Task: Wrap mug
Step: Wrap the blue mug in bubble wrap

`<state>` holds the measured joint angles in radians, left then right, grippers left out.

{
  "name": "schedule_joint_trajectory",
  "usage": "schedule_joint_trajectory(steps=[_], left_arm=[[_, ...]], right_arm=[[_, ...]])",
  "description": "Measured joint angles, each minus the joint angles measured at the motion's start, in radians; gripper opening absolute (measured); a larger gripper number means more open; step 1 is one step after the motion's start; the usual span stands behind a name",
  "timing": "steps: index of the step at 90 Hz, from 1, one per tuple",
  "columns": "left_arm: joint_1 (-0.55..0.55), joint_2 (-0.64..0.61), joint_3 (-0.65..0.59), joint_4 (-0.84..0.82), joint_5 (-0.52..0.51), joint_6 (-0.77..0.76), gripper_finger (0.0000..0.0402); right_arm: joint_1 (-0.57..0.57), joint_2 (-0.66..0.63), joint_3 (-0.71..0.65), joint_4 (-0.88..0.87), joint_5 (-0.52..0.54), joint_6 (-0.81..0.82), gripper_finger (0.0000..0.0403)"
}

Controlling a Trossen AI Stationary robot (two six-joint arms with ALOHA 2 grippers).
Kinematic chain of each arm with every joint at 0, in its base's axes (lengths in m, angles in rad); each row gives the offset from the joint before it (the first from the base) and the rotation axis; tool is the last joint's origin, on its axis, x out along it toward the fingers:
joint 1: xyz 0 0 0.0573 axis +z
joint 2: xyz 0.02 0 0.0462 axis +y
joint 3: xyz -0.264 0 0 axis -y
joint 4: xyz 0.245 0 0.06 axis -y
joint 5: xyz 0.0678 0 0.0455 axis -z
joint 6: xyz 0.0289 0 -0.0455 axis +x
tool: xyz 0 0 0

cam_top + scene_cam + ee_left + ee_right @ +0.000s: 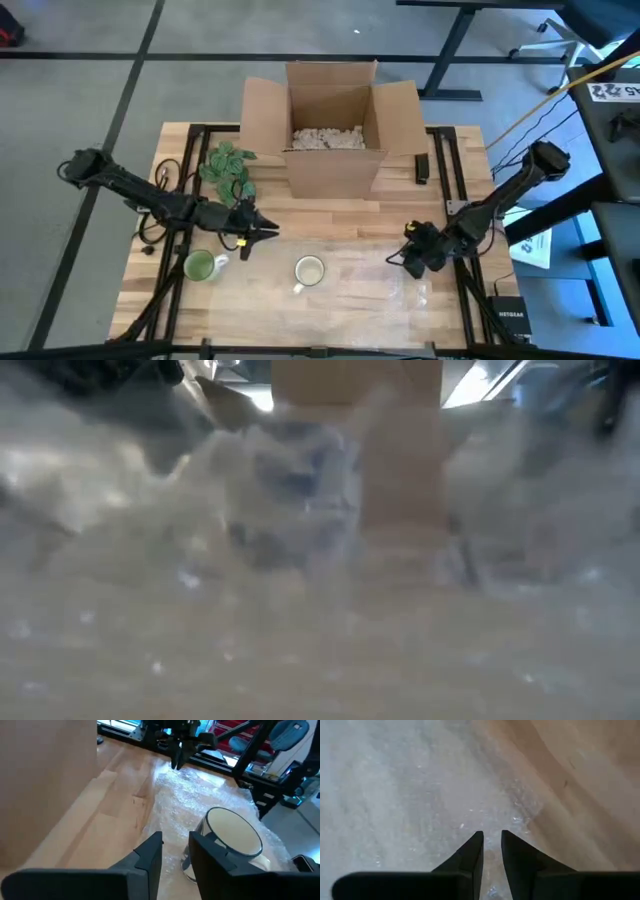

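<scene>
We see the white ceramic mug (309, 271) upright on the clear bubble-wrap sheet (400, 290) near the worktop's front edge. It is rigid, breakable (glaze likely slick); the wrap is limp and light. Right end effector (491, 836) sits narrow over the wrap's edge, left end effector (175, 845) narrow, empty, beside the mug.

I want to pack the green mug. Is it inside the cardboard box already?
No, the green mug stands on the table near the left gripper, well in front of the box.
</scene>
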<state>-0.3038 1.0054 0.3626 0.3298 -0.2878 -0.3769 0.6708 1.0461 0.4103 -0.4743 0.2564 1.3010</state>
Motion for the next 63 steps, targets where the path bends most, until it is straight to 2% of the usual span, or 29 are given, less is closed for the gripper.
schedule_joint_trajectory(steps=[36,63], left_arm=[[0.0,0.0,0.0,-0.004,0.0,-0.007,0.0079],[0.0,0.0,0.0,-0.006,0.0,0.0,0.0079]], right_arm=[[-0.128,0.104,0.0,0.081,-0.138,-0.054,0.0053],[-0.164,0.124,0.0,0.126,-0.152,-0.13,0.0052]])
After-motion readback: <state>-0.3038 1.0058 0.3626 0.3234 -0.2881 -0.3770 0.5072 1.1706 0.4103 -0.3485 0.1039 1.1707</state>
